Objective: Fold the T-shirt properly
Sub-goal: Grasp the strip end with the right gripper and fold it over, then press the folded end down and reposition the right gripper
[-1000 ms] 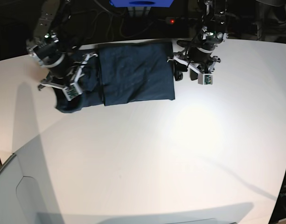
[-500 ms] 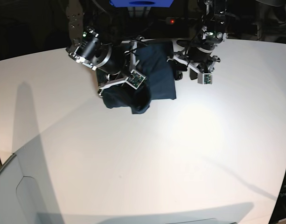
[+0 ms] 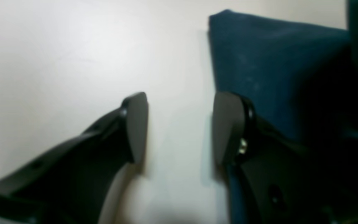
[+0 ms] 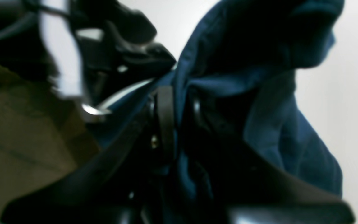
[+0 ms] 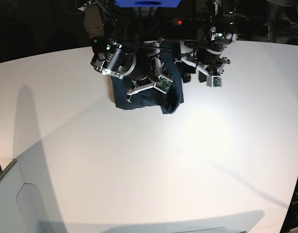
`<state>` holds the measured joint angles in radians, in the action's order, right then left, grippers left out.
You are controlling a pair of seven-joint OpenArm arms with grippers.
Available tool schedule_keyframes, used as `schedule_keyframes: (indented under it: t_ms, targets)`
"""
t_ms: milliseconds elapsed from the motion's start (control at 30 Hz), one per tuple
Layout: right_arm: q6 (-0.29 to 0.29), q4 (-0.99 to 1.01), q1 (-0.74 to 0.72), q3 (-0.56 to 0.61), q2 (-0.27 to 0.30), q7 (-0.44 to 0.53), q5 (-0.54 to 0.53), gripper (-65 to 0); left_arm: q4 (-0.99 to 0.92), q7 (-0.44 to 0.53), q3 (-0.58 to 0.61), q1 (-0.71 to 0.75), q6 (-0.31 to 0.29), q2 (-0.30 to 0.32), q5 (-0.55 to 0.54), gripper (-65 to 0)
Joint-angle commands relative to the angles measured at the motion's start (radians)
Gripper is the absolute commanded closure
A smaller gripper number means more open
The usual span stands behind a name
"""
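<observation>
The dark navy T-shirt [image 5: 139,97] lies bunched at the back of the white table [image 5: 187,160]. My right arm [image 5: 122,63] reaches over it from the left. In the right wrist view my right gripper [image 4: 179,121] is shut on a fold of the T-shirt [image 4: 275,140], and the cloth hangs lifted around the fingers. My left gripper [image 5: 185,74] rests at the shirt's right edge. In the left wrist view my left gripper [image 3: 180,127] is open and empty over bare table, with one fingertip [image 3: 225,127] against the T-shirt's edge [image 3: 259,62].
The table's far edge runs just behind the shirt, with dark clutter, a blue object [image 5: 147,3] and a red light [image 5: 179,22] beyond it. A grey panel [image 5: 12,204] stands at the front left corner.
My right arm has swept from the shirt's left side to the right, carrying the held left part over the folded body. The left arm has not moved.
</observation>
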<state>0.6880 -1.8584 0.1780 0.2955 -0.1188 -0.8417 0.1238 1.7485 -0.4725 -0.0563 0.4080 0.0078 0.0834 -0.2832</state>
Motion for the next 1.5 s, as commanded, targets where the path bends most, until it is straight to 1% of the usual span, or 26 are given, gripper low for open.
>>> schedule_keyframes:
  t_ms: [0, 267, 400, 567, 600, 667, 1033, 1067, 1133, 1200, 1267, 1333, 1400, 1467]
  targets:
    - [0.010, -0.011, -0.013, 0.003, -0.011, 0.035, -0.023, -0.1, 0.026, 0.018, 0.000, 0.007, 0.001, 0.002, -0.006, -33.1]
    - [0.010, 0.042, -0.041, 0.001, -0.006, 0.035, -0.022, -0.1, 0.054, 0.018, -0.006, 0.024, 0.001, 0.006, -0.006, -33.1]
    - [0.010, 0.035, -0.042, 0.001, 0.015, 0.035, -0.022, -0.1, 0.101, 0.018, -0.023, 0.048, 0.001, 0.008, -0.006, -33.1]
    - [0.010, -0.017, -0.041, -0.006, 0.044, 0.028, -0.022, -0.1, 0.098, 0.018, -0.040, 0.042, 0.001, 0.003, -0.006, -33.1]
    - [0.010, -0.028, -0.038, -0.008, 0.061, 0.028, -0.022, -0.1, 0.098, 0.018, -0.040, 0.042, 0.001, 0.003, -0.006, -33.1]
    - [0.010, -0.039, -0.036, -0.008, 0.075, 0.026, -0.022, -0.1, 0.098, 0.018, -0.040, 0.042, 0.001, 0.003, -0.006, -33.1]
    - [0.010, -0.001, -0.041, -0.006, 0.070, 0.026, -0.022, -0.4, 0.107, 0.018, -0.041, 0.052, 0.001, 0.008, -0.006, -33.1]
    - [0.010, 0.009, -0.042, -0.006, 0.070, 0.026, -0.022, -1.6, 0.107, 0.018, -0.041, 0.053, 0.001, 0.008, -0.006, -33.1]
    - [0.010, 0.023, -0.044, -0.003, 0.072, 0.028, -0.022, -7.5, 0.107, 0.018, -0.058, 0.056, 0.001, 0.009, -0.006, -33.1]
    - [0.010, 0.024, -0.044, -0.002, 0.072, 0.031, -0.022, -16.3, 0.107, 0.018, -0.104, 0.068, 0.001, 0.005, -0.006, -33.1]
    - [0.010, 0.021, -0.044, -0.002, 0.072, 0.032, -0.022, -27.5, 0.107, 0.018, -0.144, 0.071, -0.002, 0.002, -0.008, -33.1]
    - [0.010, 0.010, -0.044, -0.002, 0.070, 0.034, -0.026, -36.8, 0.107, 0.018, -0.179, 0.073, -0.001, 0.002, -0.008, -33.1]
    - [0.010, -0.016, -0.042, -0.003, 0.070, 0.034, -0.028, -41.7, 0.107, 0.018, -0.228, 0.073, -0.001, 0.002, -0.008, -33.1]
    - [0.010, -0.053, -0.036, -0.003, 0.070, 0.034, -0.028, -42.9, 0.107, 0.018, -0.279, 0.073, -0.001, 0.000, -0.008, -33.1]
